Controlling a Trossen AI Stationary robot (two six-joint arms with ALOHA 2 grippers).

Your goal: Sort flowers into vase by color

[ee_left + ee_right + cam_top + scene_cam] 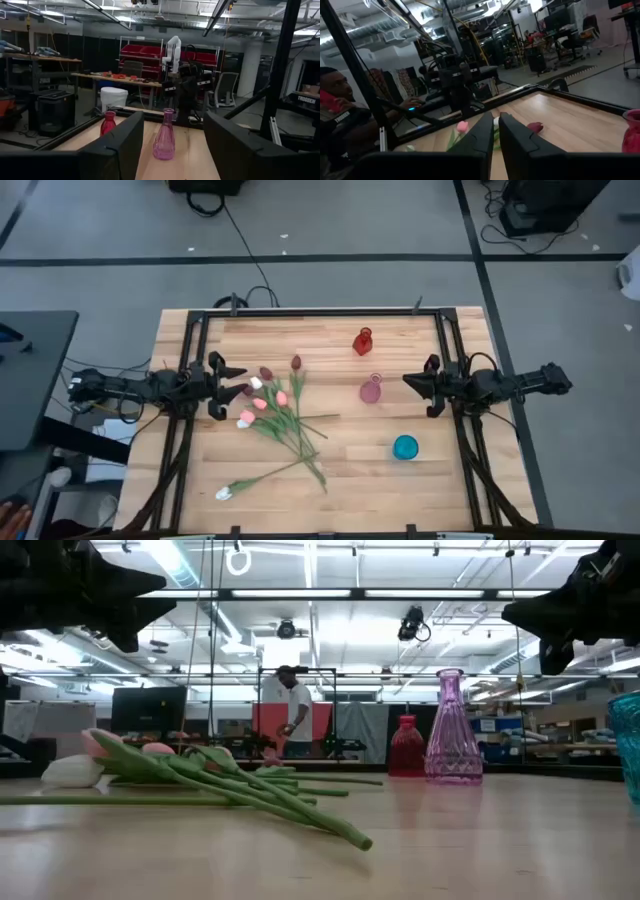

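The flowers (277, 416) lie in a loose pile on the table left of centre, their stems crossing. Pink, white and maroon heads point toward the left arm. One white tulip (224, 493) lies apart near the near edge. In the low view the flowers (210, 778) rest flat on the wood. A red vase (363, 341), a pink vase (371, 389) and a teal vase (405, 447) stand upright to the right of the pile. My left gripper (238, 383) hovers open, level, beside the flower heads. My right gripper (407, 380) hovers shut just right of the pink vase.
A dark frame rail (196, 370) runs along the table's left side and another (452, 350) along its right. Both grippers hang well above the table in the low view. In the left wrist view the pink vase (164, 135) and the red vase (108, 123) stand ahead. A person (293, 715) stands far behind.
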